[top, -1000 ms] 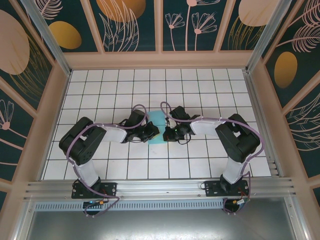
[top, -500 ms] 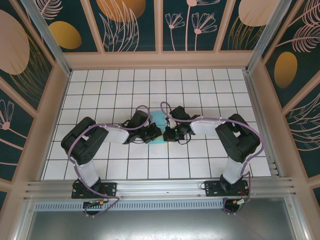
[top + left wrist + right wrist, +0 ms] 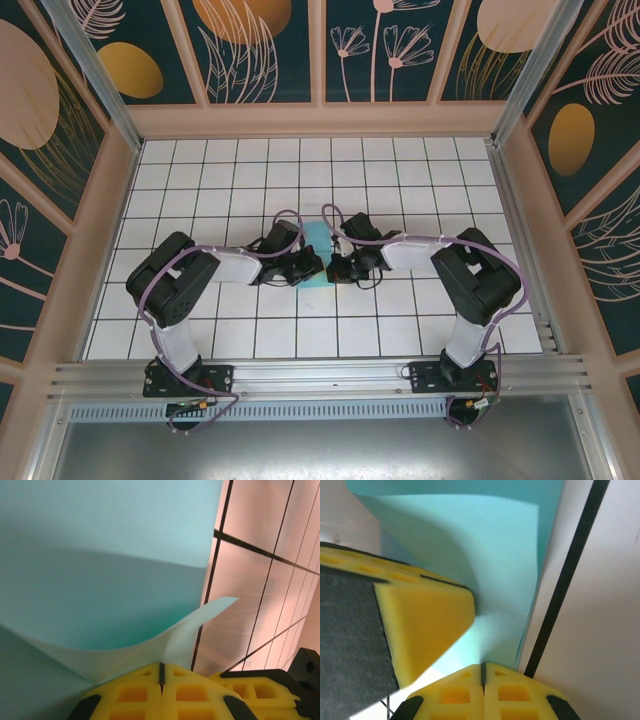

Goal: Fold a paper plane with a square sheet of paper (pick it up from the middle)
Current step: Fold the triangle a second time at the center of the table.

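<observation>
Both grippers clenched on the paper plane (image 3: 316,243), mid-table (image 3: 400,180).
The left gripper (image 3: 161,672) and right gripper (image 3: 483,672) have their fingers pressed together, tips against the turquoise paper (whether a layer is pinched, I cannot tell). The left wrist view shows a flap curling up; the right wrist view shows the left's yellow pad (image 3: 425,625) on the paper.

There is one paper plane (image 3: 317,238), one white tiled table (image 3: 200,180), and two grippers, a left gripper (image 3: 311,268) and a right gripper (image 3: 337,268).
</observation>
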`<state>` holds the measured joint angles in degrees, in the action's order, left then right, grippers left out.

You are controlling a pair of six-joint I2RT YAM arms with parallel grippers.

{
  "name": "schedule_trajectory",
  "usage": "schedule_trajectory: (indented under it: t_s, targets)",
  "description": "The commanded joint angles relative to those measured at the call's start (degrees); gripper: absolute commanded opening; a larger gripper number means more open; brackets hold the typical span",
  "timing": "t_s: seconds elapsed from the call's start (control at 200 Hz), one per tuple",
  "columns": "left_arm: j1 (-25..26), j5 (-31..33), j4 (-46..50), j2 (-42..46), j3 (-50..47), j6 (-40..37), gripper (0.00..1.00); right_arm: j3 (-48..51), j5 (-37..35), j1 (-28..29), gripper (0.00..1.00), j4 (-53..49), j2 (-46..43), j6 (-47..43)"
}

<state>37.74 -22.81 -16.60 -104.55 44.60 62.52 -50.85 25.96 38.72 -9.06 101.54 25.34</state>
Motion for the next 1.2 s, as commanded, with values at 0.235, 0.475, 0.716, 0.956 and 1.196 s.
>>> schedule_trajectory:
  t_s: [0.235, 0.475, 0.716, 0.956, 1.196]
  targets:
    - [-9.0, 6.8, 5.05, 2.52, -2.32, -4.61, 0.02, 3.68, -4.04, -0.8, 0.0, -5.33, 2.5, -1.52]
    - [-10.14, 8.24, 3.24, 7.89, -2.36, -5.48, 0.02, 3.73, -4.15, -0.92, 0.0, -5.35, 2.44, -1.61]
    - [-7.21, 4.1, -4.18, 10.99, -3.5, -5.05, 0.02, 3.28, -3.89, -0.93, 0.0, -5.18, 2.66, -1.52]
    - [-3.91, 1.7, -4.87, 4.27, -1.23, -4.56, 0.02, 3.59, -3.81, -0.93, 0.0, -5.22, 2.61, -1.34]
    - [-4.13, 8.06, 2.37, 0.82, 0.49, -6.84, 0.01, 3.94, -4.09, -1.02, 0.0, -5.27, 2.61, -1.35]
